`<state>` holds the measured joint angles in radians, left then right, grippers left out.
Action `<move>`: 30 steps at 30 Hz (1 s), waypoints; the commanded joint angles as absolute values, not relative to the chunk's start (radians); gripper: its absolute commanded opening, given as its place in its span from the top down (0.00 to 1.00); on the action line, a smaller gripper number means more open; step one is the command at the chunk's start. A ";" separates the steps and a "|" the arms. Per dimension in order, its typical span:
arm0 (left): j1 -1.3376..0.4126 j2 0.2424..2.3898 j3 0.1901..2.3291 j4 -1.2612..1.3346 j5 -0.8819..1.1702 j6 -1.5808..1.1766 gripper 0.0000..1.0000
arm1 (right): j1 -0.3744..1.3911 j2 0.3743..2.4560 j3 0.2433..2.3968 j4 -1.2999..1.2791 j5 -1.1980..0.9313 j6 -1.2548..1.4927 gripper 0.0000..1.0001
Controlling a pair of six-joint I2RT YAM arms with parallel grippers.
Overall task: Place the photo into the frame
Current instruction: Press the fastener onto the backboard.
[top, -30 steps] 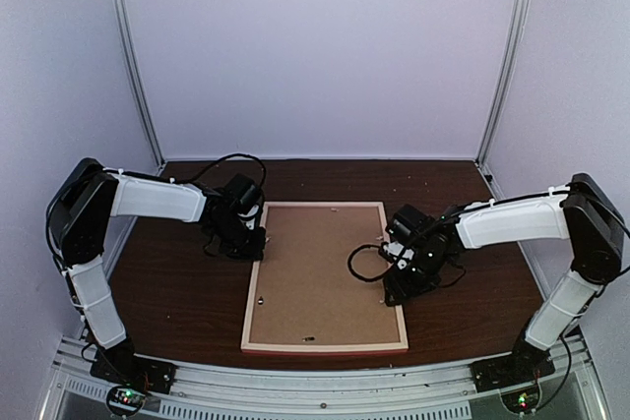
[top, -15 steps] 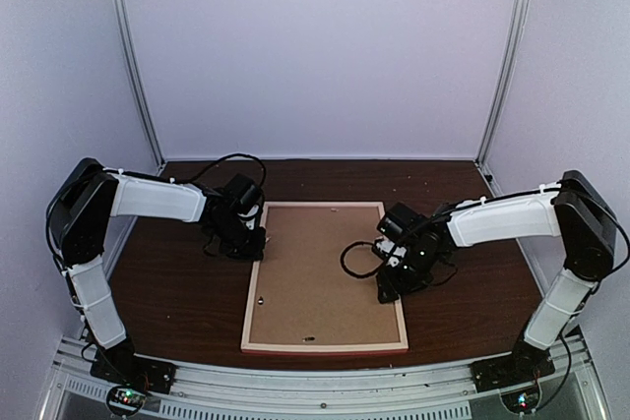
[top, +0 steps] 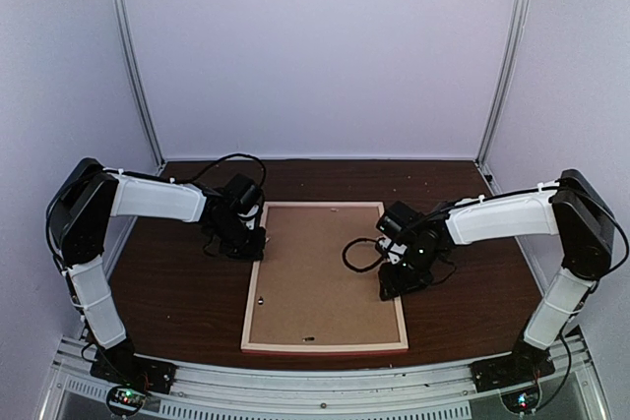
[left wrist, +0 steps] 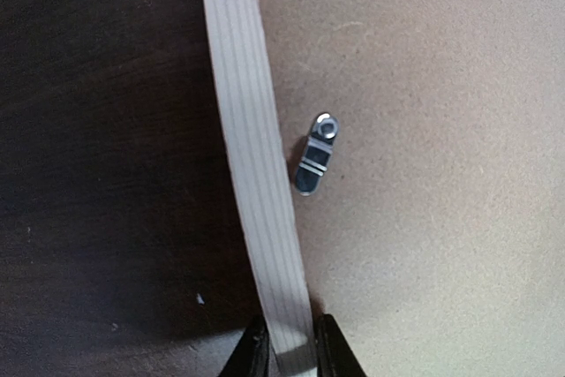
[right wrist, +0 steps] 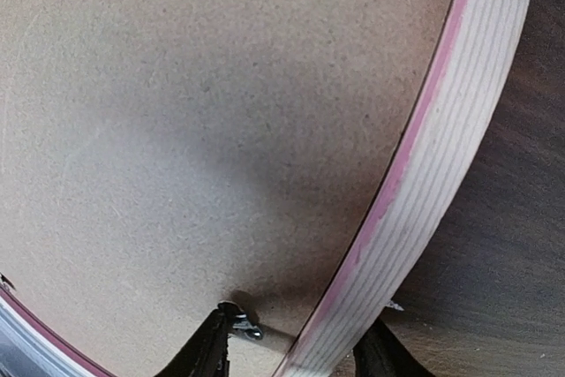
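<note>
On dark table (top: 177, 292), frame (top: 325, 346) face-down; left hand (left wrist: 290, 355) pinching rail

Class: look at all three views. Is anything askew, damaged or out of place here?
Nothing stands out. The frame lies flat, back up, with its backing board seated squarely. The left gripper pinches its left rail; the right gripper straddles the right.

Frame (left wrist: 252, 130): pale wood with thin straight stripes, pink line on inner edge, red-pink front side.
Back board (top: 325, 272): light brown, tiny dark specks.
Clip (left wrist: 314, 154): shiny silver.
Bench (top: 177, 292): dark brown wood, faint grain.
Left arm (top: 157, 199), right arm (top: 497, 220): white covers, black joints, black cables.
Left tool (left wrist: 287, 350), right tool (right wrist: 296, 350): black.
Walls (top: 315, 46): pale purple.
Posts (top: 133, 56): silver.
</note>
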<state>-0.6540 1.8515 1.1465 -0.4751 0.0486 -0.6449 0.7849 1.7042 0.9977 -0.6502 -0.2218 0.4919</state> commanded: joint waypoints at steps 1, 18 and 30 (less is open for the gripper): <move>-0.664 1.859 1.153 -0.434 0.107 -0.607 0.81 | 0.771 1.764 0.985 -0.575 -0.131 0.522 0.54; -0.664 1.856 1.146 -0.431 0.109 -0.607 0.81 | 0.713 1.790 0.967 -0.541 -0.152 0.588 0.60; -0.664 1.861 1.164 -0.439 0.109 -0.602 0.81 | 0.684 1.769 0.941 -0.566 -0.182 0.539 0.67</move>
<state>-0.6540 1.8515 1.1465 -0.4751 0.0490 -0.6445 0.7040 1.7130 0.9890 -0.6178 -0.3019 0.5751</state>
